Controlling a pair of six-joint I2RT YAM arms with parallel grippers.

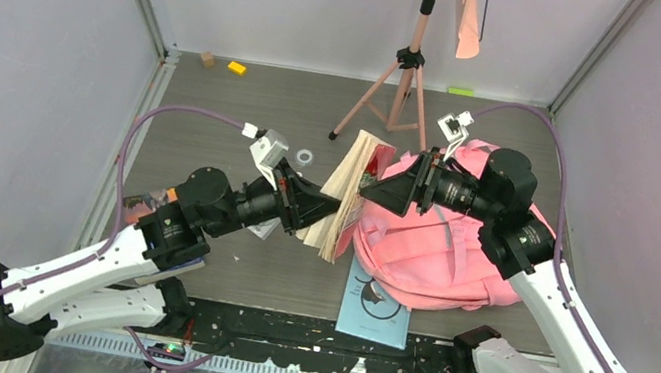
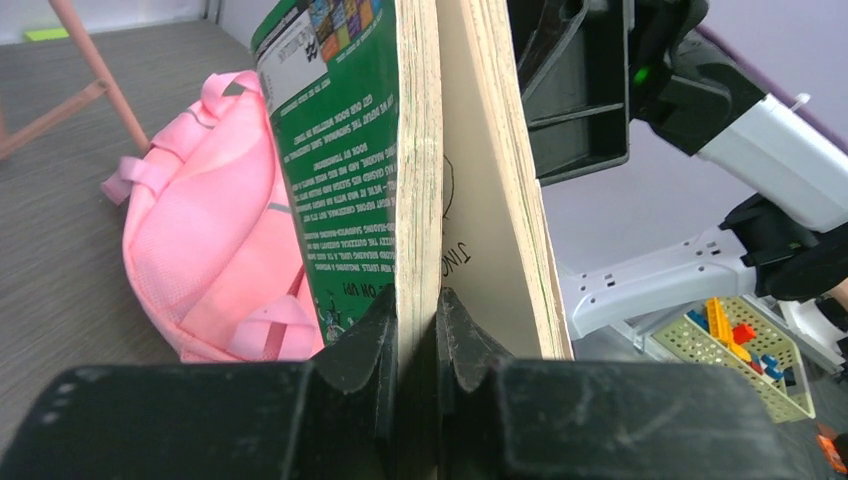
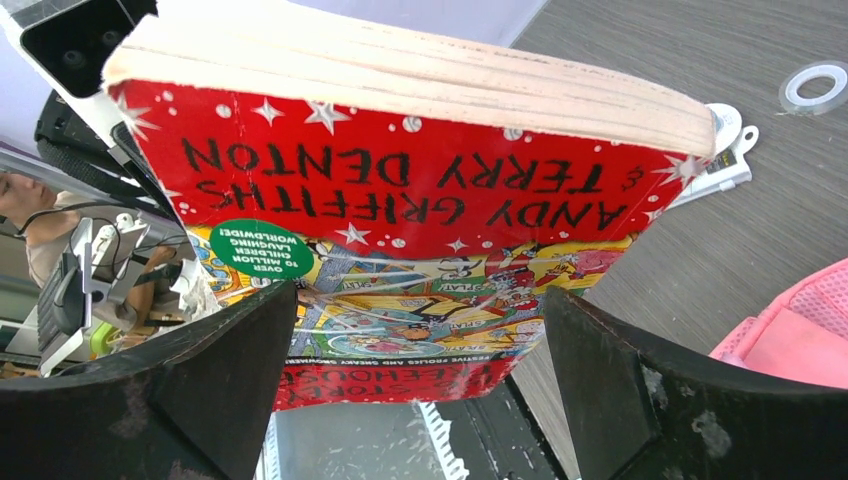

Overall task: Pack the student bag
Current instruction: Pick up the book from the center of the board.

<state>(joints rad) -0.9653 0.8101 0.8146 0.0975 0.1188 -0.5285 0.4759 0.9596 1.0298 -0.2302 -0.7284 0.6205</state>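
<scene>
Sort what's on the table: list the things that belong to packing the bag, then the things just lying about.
Job: student bag; paperback book pinched by the left gripper; right gripper, open beside it; blue booklet.

Lying about: pink tripod; tape ring; yellow block; wooden block.

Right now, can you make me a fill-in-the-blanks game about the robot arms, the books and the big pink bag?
1. The left gripper is pinching a paperback book; its back cover is ____.
2. The big fabric backpack on the grey table is coloured ____.
3. The right gripper has its jaws ____, with the red front cover before them.
4. The tripod behind the book has ____ legs.

Missing words: green; pink; open; pink
</scene>
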